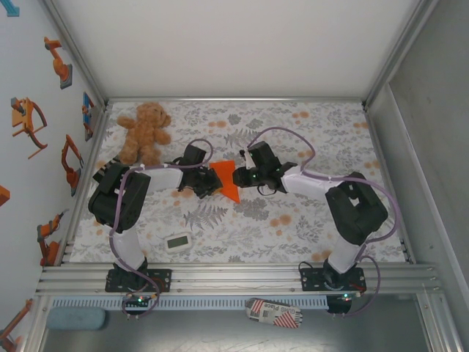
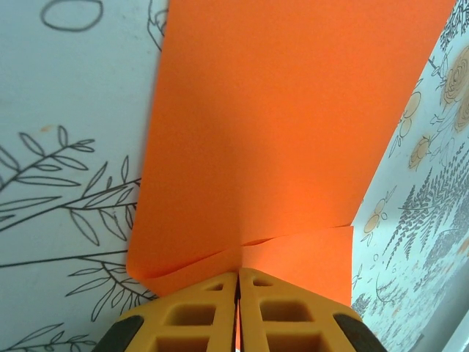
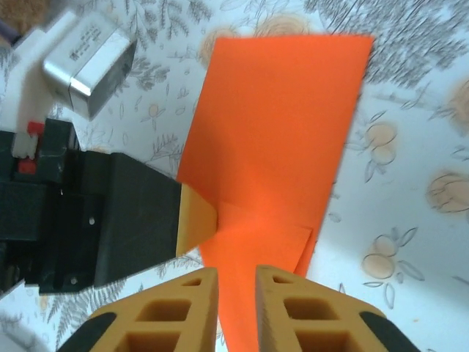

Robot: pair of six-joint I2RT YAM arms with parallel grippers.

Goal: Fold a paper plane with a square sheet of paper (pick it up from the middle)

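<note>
From the top camera we see the partly folded orange sheet of paper at the middle of the floral worktop, between the left end effector and the right end effector, with a brown teddy bear far to the left. At the left wrist we find the yellow fingers closed on the sheet's folded near edge. At the right wrist we see the fingers standing narrowly apart with the sheet's tip running into the gap, while the left end effector's fingertip pinches its left edge.
</note>
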